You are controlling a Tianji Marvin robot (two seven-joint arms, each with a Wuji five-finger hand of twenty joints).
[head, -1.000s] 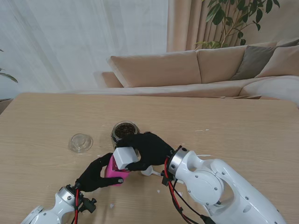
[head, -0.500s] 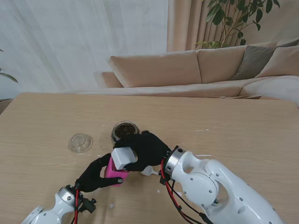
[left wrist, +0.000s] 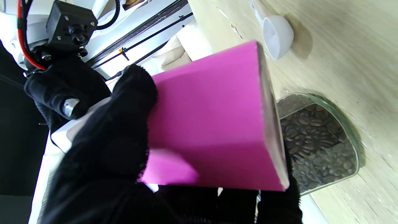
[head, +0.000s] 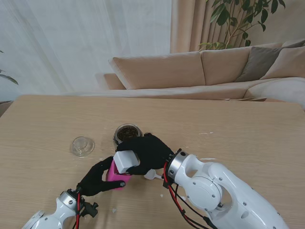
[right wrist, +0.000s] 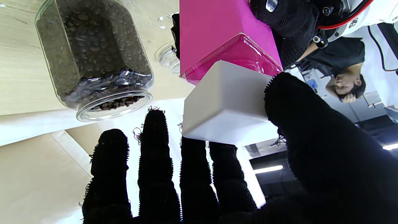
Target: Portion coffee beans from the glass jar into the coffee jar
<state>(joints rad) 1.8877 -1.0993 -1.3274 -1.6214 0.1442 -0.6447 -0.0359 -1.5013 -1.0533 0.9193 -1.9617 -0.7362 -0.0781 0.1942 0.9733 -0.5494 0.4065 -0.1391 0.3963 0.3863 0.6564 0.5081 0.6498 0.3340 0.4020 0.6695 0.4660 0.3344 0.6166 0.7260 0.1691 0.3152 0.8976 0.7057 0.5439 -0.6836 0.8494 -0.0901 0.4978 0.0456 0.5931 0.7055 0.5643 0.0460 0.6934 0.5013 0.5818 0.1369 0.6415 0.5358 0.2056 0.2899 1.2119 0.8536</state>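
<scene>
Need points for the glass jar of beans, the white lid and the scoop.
glass jar [head: 127,133]: stand view, on the beans at its open mouth.
white lid [right wrist: 227,105]: right wrist view, on its broad flat side.
scoop [left wrist: 277,35]: left wrist view, on the white bowl.

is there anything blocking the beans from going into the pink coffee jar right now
Yes. The white lid sits on top of the pink coffee jar, with the right hand wrapped around it and the left hand holding the jar body. The glass jar of beans stands open just beyond, and the scoop lies unused on the table.
</scene>
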